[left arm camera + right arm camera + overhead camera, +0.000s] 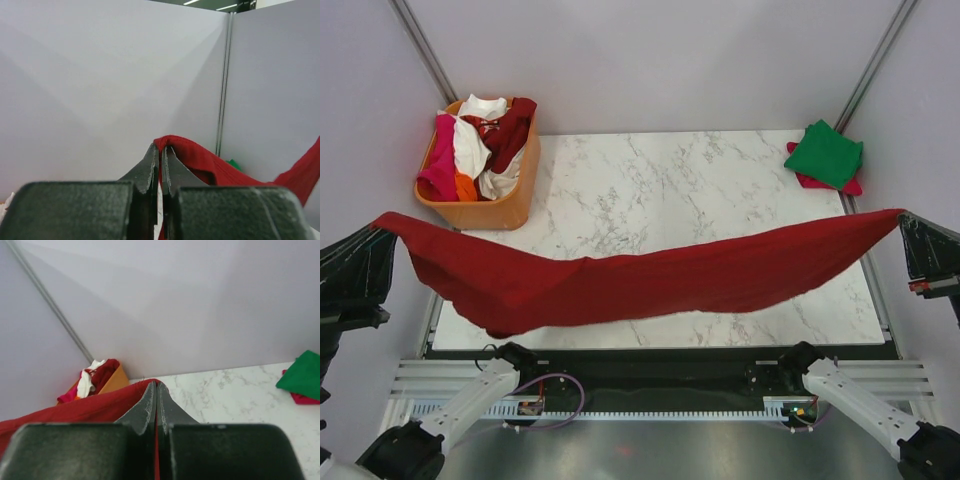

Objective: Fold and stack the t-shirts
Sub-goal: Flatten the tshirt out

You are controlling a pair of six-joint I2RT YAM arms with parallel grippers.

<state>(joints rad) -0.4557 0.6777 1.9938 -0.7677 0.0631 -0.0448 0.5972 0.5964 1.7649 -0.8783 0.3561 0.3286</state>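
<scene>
A dark red t-shirt point(640, 280) hangs stretched in the air across the table's near half, sagging in the middle. My left gripper point(382, 232) is shut on its left end; the cloth shows pinched at the tips in the left wrist view point(161, 146). My right gripper point(902, 218) is shut on its right end, also seen in the right wrist view point(156, 385). A folded green t-shirt point(825, 152) lies on a folded pink-red t-shirt point(850, 186) at the far right corner. White, dark red, pink-red and orange t-shirts point(485, 140) are heaped in the basket.
The orange plastic basket point(495, 212) stands at the table's far left corner. The white marble table point(670, 180) lies under the stretched shirt. Grey walls and metal frame posts point(420, 45) close in the back and sides.
</scene>
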